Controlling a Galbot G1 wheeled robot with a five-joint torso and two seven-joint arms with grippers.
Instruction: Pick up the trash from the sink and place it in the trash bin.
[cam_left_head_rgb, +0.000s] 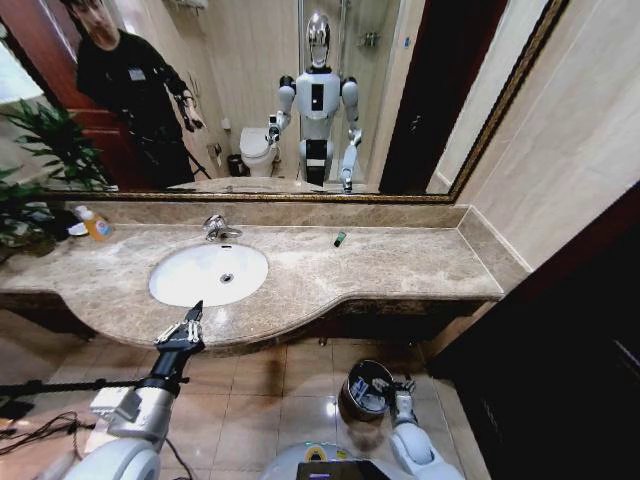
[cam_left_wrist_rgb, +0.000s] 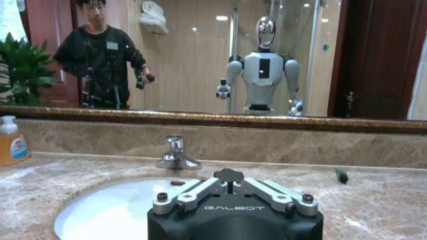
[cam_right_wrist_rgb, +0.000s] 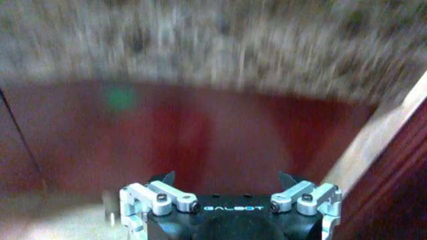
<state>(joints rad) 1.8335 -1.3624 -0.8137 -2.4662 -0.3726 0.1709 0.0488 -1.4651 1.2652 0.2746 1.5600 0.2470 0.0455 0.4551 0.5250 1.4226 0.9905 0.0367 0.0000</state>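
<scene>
A gold-framed mirror spans the wall above a beige-brown marble counter. Glossy tan floor tiles lie below it, a dark wooden door stands alongside, and a leafy plant fills one end.

Sink set in countertop, faucet behind; soap bottle far left; trash bin on floor below.

— What does your worktop carry?
— It is beige-brown marble, with the white oval sink set into it and a chrome faucet behind the basin. A yellow-orange soap bottle stands at my far left; a tiny dark green piece lies near the back wall.
— And the floor?
— Tiled; the trash bin stands on it.
</scene>
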